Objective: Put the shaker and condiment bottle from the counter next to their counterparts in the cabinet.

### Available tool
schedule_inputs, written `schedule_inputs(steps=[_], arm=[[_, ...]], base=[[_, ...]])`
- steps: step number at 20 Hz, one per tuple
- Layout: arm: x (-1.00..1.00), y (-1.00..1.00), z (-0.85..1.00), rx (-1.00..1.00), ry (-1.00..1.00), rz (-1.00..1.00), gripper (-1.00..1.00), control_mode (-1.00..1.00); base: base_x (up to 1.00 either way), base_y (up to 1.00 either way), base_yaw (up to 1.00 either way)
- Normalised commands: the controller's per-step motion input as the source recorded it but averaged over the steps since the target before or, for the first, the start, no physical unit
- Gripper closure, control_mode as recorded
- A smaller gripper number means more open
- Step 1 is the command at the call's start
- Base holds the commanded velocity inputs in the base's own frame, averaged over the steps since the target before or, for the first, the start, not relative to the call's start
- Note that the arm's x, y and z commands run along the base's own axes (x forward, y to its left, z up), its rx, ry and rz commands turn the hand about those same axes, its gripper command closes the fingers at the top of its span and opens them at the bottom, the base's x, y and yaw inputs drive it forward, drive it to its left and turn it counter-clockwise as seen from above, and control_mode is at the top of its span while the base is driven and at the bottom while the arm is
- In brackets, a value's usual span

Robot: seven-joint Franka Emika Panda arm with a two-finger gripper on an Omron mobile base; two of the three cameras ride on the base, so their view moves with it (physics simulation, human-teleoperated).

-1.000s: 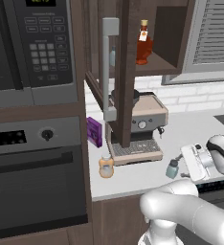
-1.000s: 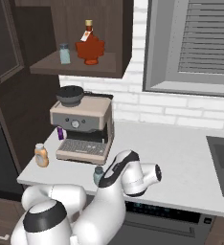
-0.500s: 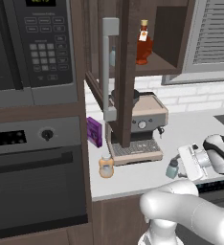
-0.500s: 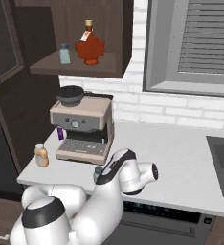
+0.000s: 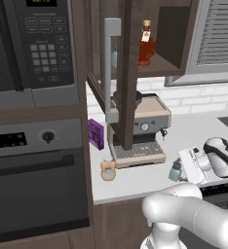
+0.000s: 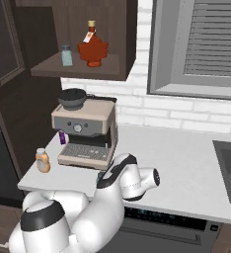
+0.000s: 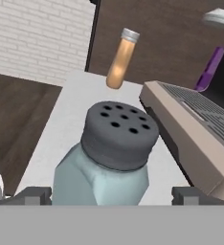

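Robot arm (image 5: 194, 219): glossy white, rounded link shells with a smooth, bulbous contour, rising from the lower right of the left base view and from the lower left of the right base view. Joints: dark grey to black bands between the white segments, one seen as a dark collar (image 6: 118, 170) at frame centre. Shoulder cap (image 6: 38, 221): dark grey disc, lower left. Fingertips (image 7: 35, 195): small, blocky, dark grey, at the bottom edge of the hand view.

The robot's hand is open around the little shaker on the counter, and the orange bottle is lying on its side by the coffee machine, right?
Not quite. The condiment bottle stands upright on the counter, as the left base view shows. The rest holds: the open hand has its fingers on either side of the shaker.
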Motion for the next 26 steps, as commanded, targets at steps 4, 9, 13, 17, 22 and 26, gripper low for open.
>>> schedule_inputs(steps=[4,9,13,17,22,26], arm=[[0.0,0.11,-0.09,0.0,0.0,0.0,-1.0,-1.0],[0.04,0.14,-0.14,0.0,0.0,0.0,1.0,-1.0],[0.03,0.03,-0.09,0.0,0.0,0.0,1.0,-1.0],[0.06,0.03,0.0,0.0,0.0,0.0,1.0,-1.0],[0.0,0.0,0.17,0.0,0.0,0.0,1.0,-1.0],[0.0,0.02,0.37,0.0,0.0,0.0,1.0,-1.0]], base=[[0.0,0.0,0.0],[0.0,0.0,0.0],[0.0,0.0,0.0],[0.0,0.0,0.0],[0.0,0.0,0.0],[0.0,0.0,0.0]])
